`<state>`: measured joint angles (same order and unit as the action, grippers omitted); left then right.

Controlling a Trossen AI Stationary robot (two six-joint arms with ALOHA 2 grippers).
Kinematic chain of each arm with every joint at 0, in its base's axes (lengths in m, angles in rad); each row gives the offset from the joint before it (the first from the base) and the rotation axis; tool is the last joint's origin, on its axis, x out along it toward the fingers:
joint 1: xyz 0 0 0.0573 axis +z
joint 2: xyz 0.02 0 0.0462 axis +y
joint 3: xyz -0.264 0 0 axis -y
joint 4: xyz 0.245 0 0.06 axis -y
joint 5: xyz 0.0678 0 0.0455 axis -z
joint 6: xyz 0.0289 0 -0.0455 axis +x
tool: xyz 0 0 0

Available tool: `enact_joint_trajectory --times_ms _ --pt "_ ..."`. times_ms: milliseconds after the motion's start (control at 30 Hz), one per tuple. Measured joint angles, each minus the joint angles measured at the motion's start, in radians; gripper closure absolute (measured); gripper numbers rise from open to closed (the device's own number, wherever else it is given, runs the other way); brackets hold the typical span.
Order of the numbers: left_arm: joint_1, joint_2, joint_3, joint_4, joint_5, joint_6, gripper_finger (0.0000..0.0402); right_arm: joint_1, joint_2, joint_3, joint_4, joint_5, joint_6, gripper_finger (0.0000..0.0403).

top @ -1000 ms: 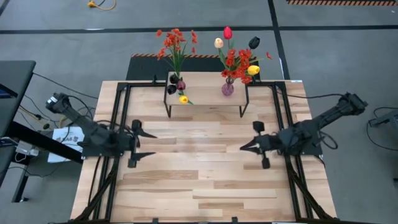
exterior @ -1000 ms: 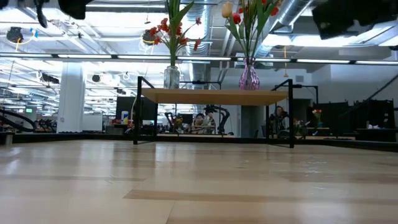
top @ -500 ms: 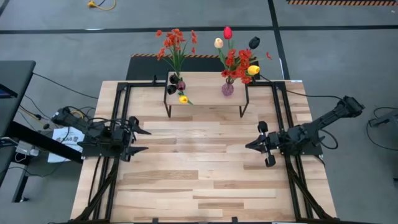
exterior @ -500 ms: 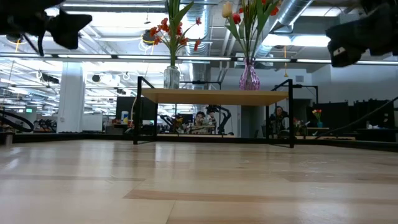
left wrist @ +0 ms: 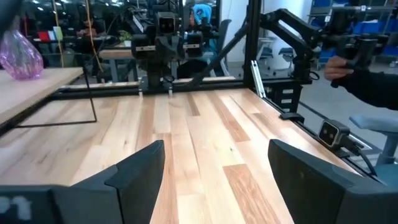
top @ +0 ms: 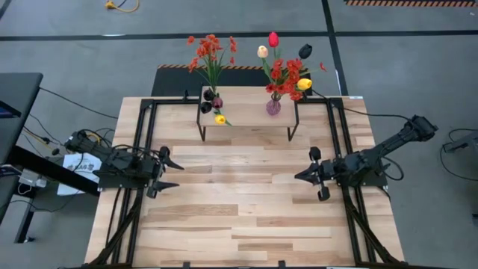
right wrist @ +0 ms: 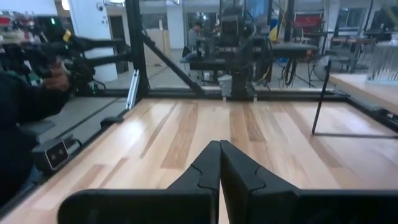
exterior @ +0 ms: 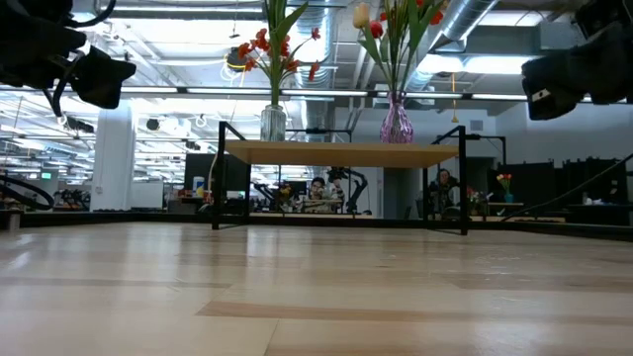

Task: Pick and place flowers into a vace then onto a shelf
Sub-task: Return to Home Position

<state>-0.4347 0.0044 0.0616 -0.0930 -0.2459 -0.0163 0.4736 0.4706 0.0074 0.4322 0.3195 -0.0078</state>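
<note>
The shelf stands at the table's far middle on its black legs. On it a clear vase holds red-orange flower sprays, and a purple vase holds red, cream, yellow and dark tulips. A yellow bloom and dark blooms show low beside the clear vase. My left gripper hovers open at the table's left, pointing level toward the right. My right gripper hovers shut at the table's right, pointing left. Nothing is between either pair of fingers.
Black frame rails run along the table's left and right sides. Bare wooden tabletop lies between the two grippers and in front of the shelf. A person's hand and dark sleeve show beyond the table's near edge.
Both arms have sunk toward the tabletop; in the low view they have come down into the upper corners. My left gripper has drawn back a little toward the left edge, my right toward the right edge. The flowers, vases and shelf have stayed put.
</note>
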Motion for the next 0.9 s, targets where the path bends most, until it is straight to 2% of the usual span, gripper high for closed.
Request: enact_joint_trajectory --times_ms 167,333,900 --pt "0.0 0.0 0.0 -0.003 0.01 0.008 0.0127 0.0 0.0 0.0 -0.051 0.011 0.062 0.0403" --pt "0.0 0.0 0.0 -0.001 -0.001 0.009 0.0127 -0.001 0.0 0.0 -0.088 0.102 0.188 0.0403" --pt "0.0 0.0 0.0 -0.002 -0.008 0.022 0.0127 -0.001 0.0 -0.001 -0.141 0.127 0.192 0.0403"
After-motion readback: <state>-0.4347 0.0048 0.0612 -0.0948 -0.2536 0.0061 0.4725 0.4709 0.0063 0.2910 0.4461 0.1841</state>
